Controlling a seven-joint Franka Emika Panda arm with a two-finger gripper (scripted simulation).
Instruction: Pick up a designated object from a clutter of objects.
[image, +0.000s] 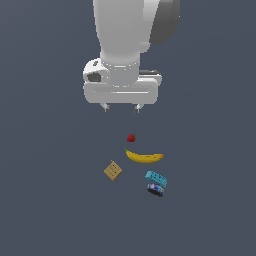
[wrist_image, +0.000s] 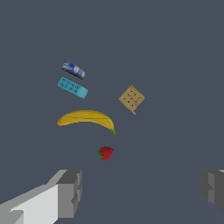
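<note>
The wide-open tool (image: 121, 108) is held high above the small red strawberry (image: 131, 137), beyond which the yellow curved banana (image: 144, 157) is laid roughly parallel to the finger gap.

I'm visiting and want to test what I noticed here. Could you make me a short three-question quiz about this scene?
1. True or false: the gripper is already holding the banana.
2. Which item lies closest to the banana? A) strawberry B) cracker C) teal block
3. Fill in: in the exterior view, the cracker lies toward the view's ____ of the banana.

Key
1. False: the gripper hangs above the items with its fingers spread apart and nothing between them.
2. A: the strawberry sits just beside the banana, not touching it.
3. Left, and a little nearer the camera.
</note>
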